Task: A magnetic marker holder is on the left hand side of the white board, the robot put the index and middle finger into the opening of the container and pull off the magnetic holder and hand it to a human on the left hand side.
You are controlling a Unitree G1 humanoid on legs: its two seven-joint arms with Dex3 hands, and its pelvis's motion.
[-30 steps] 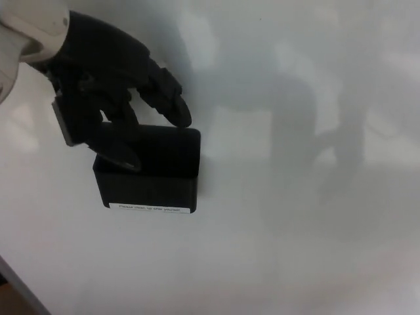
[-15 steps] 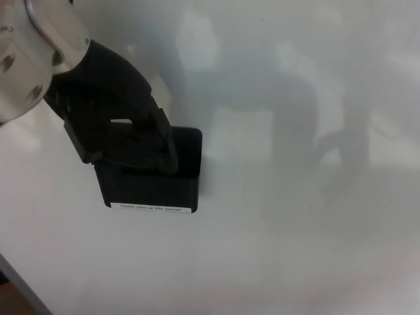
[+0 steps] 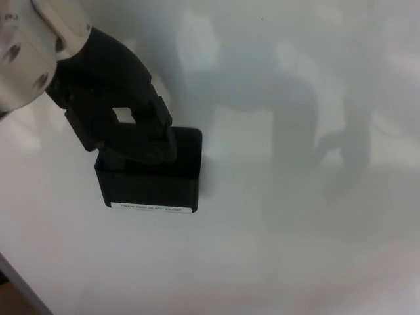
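The left hand (image 3: 121, 115) reaches in from the upper left of the whiteboard (image 3: 295, 249), its fingers (image 3: 156, 146) curled down into the open top of the black magnetic marker holder (image 3: 152, 180), hooked over its rim. The holder sits flat against the board's left part, a white label strip (image 3: 151, 208) along its lower edge.

The magnetic marker holder (image 3: 157, 187) was a black, box-shaped container, seated flat against the whiteboard (image 3: 295, 249) in the left part of the head view. It sat slightly rotated, its lower edge running down toward the right. A narrow white label (image 3: 151, 209) with 1 line of small print, too small to read, ran along the bottom of its front face. Its open top faced upward; the left part of that opening was covered, so its depth could not be judged, perhaps shallow.
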